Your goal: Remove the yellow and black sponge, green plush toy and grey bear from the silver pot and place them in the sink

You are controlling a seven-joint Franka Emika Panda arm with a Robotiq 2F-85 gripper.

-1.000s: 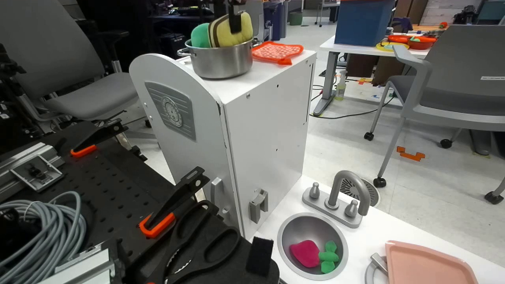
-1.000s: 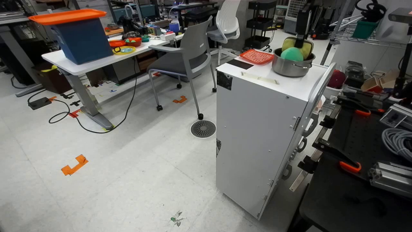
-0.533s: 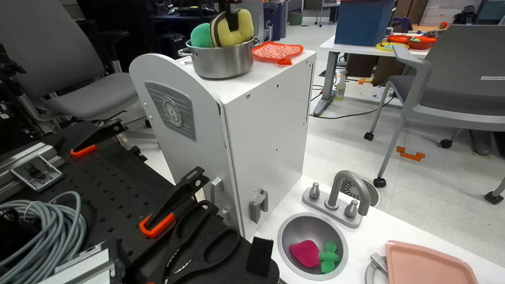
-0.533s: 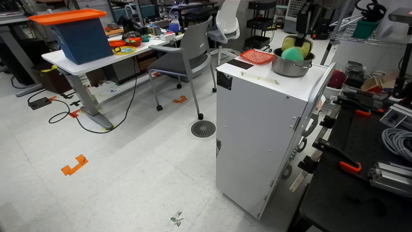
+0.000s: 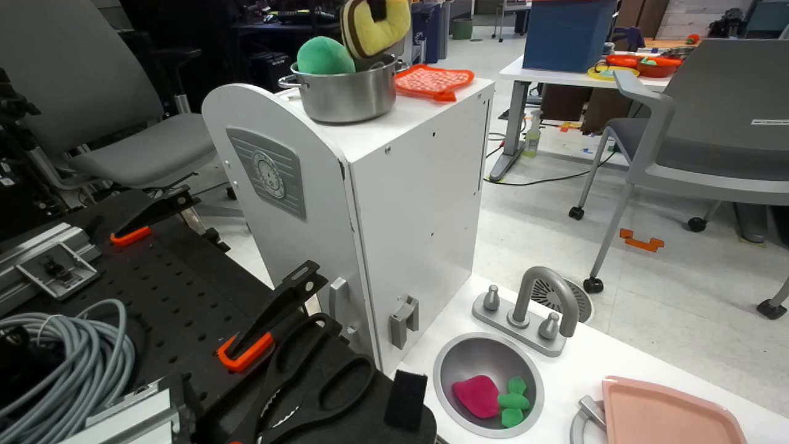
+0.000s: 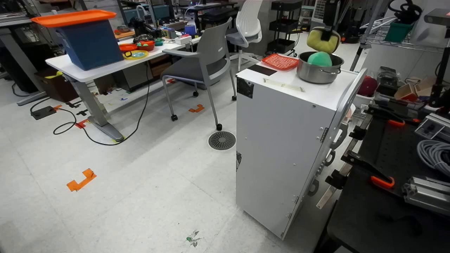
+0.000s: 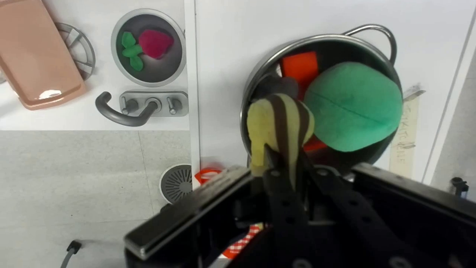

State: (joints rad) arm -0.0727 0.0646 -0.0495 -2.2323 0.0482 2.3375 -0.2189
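Note:
The yellow and black sponge [image 5: 379, 34], yellow with dark brown stripes, hangs over the silver pot [image 5: 348, 98], its lower edge about rim height or above. My gripper [image 7: 286, 153] is shut on it, the fingers pressing into its soft sides; in an exterior view the gripper [image 6: 327, 37] also shows above the pot. The green plush toy [image 7: 353, 106] sits in the pot and bulges over the rim. Beside it in the wrist view lies a dark grey lump [image 7: 277, 87], probably the grey bear, partly covered by the sponge. Below the cabinet top is the round sink [image 5: 462, 357].
Inside the sink lies a magenta and green plush [image 5: 476, 396]. A grey faucet [image 5: 524, 308] arches beside it, and a pink tray [image 5: 672, 413] is further along. On the white cabinet [image 5: 419, 197], a red-orange slab [image 5: 431, 81] lies by the pot. Orange-red pieces [image 7: 301, 67] show inside the pot.
My gripper has closed on the sponge and raised it from inside the pot to above it, shifting slightly towards the red-orange slab in an exterior view. The green plush toy stays in the pot.

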